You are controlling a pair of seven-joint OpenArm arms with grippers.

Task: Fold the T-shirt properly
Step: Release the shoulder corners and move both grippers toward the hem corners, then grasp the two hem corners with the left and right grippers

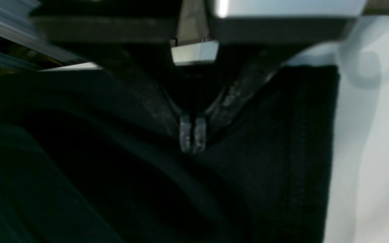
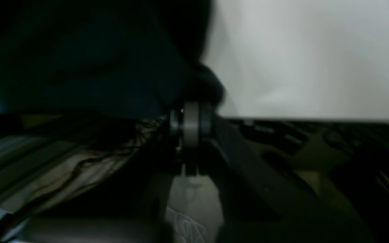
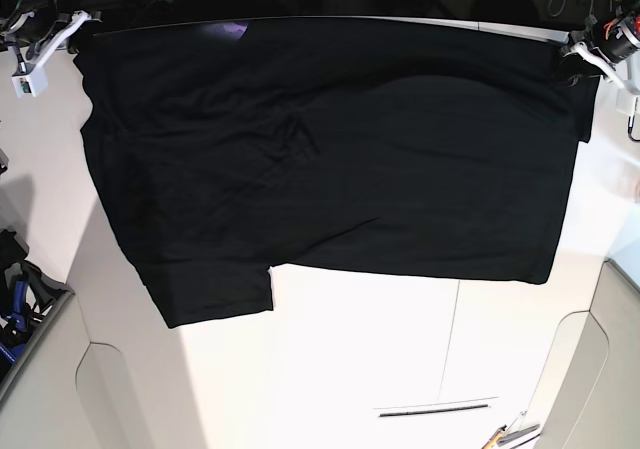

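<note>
Grippers pinch the T-shirt (image 3: 330, 159) at its far corners: left gripper (image 1: 191, 140) clamped on cloth at 2 o'clock, right gripper (image 2: 189, 104) at 10 o'clock. Shirt lies spread over the table (image 3: 360, 359); let go of both corners at the far edge

Base view is bright and even, the white desk (image 3: 350, 349) almost glaring, and its edges bow outward like a fisheye. The T-shirt (image 3: 330, 159) reads as flat black, folds barely showing. Both wrist views are dim and soft; the right wrist one is murky and smeared, nothing sharp.
</note>
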